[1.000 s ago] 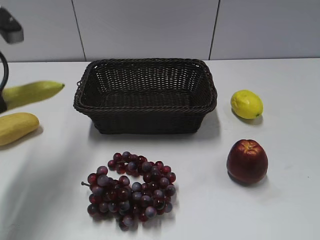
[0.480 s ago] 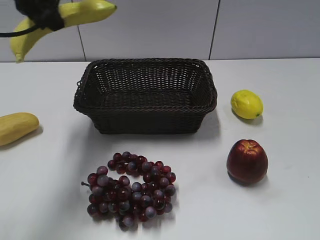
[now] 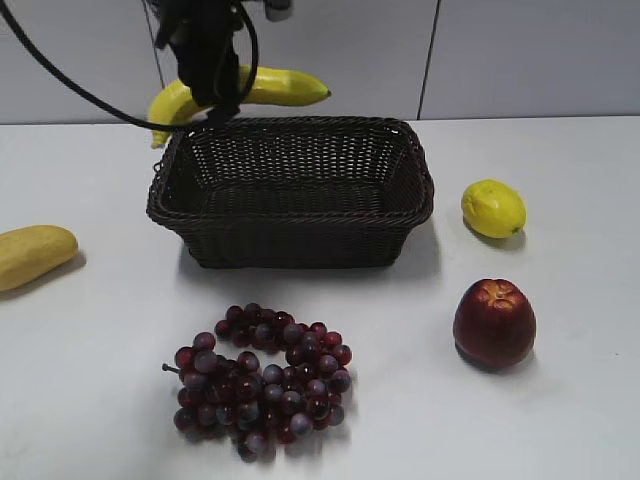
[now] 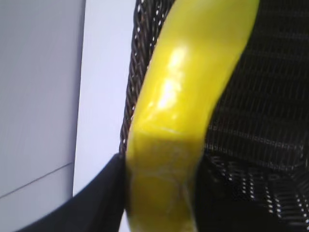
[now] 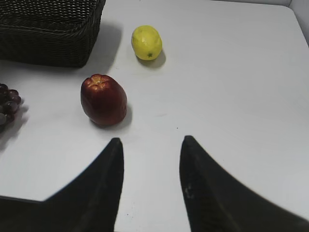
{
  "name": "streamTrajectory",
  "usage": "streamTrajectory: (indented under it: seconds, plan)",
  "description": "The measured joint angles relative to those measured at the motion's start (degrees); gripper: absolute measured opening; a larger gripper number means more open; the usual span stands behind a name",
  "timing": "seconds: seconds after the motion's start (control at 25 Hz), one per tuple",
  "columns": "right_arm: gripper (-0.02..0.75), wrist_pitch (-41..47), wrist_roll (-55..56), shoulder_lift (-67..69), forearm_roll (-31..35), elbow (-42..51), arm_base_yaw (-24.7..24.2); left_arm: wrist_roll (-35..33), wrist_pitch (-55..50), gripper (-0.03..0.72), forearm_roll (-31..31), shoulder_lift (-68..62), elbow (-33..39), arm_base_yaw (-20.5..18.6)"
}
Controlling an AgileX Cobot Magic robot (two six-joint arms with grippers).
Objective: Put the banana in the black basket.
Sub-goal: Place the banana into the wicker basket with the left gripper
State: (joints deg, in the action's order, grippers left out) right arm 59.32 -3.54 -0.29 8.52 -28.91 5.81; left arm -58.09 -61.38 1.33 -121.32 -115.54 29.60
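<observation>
My left gripper [image 3: 212, 85] is shut on the banana [image 3: 285, 87], a long yellow fruit held level in the air over the far left corner of the black basket [image 3: 290, 215]. In the left wrist view the banana [image 4: 188, 92] fills the frame between the black jaws [image 4: 161, 193], with the basket's woven rim and inside [image 4: 260, 121] under it. My right gripper [image 5: 150, 145] is open and empty over bare table; it does not show in the exterior view. The basket's corner shows in the right wrist view [image 5: 48, 34].
A plump yellow-orange fruit [image 3: 30, 255] lies at the left edge. A bunch of dark grapes [image 3: 260, 380] lies in front of the basket. A lemon [image 3: 493, 208] and a red apple [image 3: 494, 322] sit to the right, also in the right wrist view: lemon [image 5: 147, 42], apple [image 5: 103, 99].
My left gripper has carried the banana up from the table at the far left, then right and down, to above the basket's far left corner. Nothing else moved.
</observation>
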Motion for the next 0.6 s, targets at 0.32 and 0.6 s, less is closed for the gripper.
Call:
streamTrajectory:
  seconds: [0.32,0.6]
  plan:
    - [0.298,0.0,0.0,0.0,0.0,0.0,0.0,-0.9,4.2,0.402,1.1,-5.0,0.0,1.5]
    - [0.298,0.0,0.0,0.0,0.0,0.0,0.0,-2.8,5.0,0.437,10.4,-5.2,0.0,1.5]
